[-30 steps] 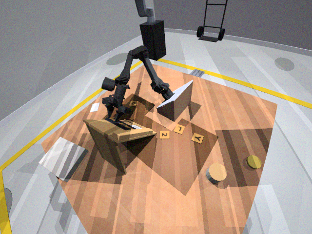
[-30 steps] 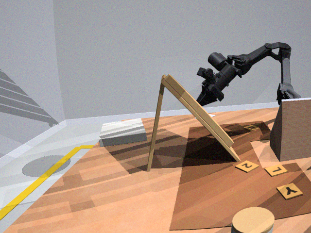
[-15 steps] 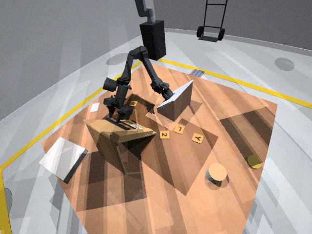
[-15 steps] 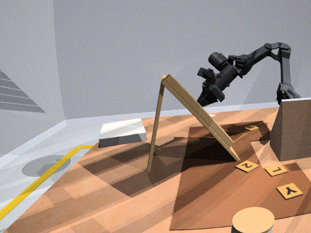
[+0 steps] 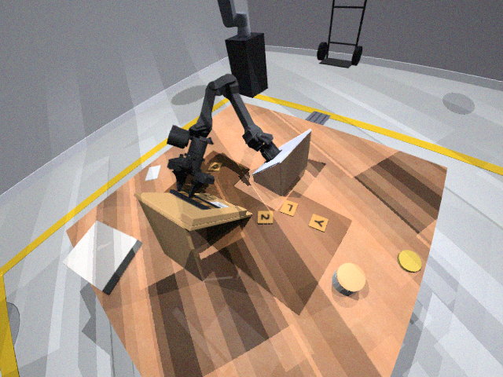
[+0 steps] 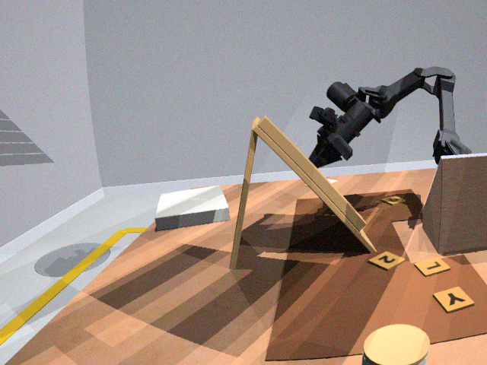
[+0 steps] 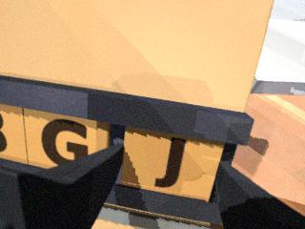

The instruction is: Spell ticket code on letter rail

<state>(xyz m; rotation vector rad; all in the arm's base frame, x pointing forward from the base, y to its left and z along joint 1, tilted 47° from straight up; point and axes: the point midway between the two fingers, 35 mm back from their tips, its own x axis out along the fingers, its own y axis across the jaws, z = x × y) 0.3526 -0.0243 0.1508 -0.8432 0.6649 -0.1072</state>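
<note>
Landmark = sloped board point(image 5: 174, 209), standing on the wooden counter point(image 5: 251, 283).

Gripper point(image 5: 189, 190) down on board's face, at the dark letter rail point(image 7: 157, 112). Fingers closed on the J tile point(image 7: 173, 162); one finger point(image 7: 71, 183) on tile's left edge, other finger point(image 7: 248, 200) on its right edge, tile between them. J tile sits inside rail, near rail's right end as wrist cam sees it, rail lips above + below it. G tile point(image 7: 59, 143) in rail just left of J, narrow gap between the two. Further left another tile, cut by frame edge, letter can't be read.

Loose tiles on counter, off board's low right corner in top view: 2 tile point(image 5: 265, 217) nearest board, L tile point(image 5: 288, 208) beyond it, Y tile point(image 5: 318, 222) furthest out. One more tile point(image 5: 214, 166) behind board, near arm, letter too small to read.

Wedge stand point(image 5: 284, 162) w/ white face behind board's right side, by arm base. White slip point(image 5: 152, 172) behind board's left end. White block point(image 5: 101, 253) on counter edge left of board. Round can point(image 5: 349, 279) + yellow disc point(image 5: 409, 260) well apart from board, far right.
</note>
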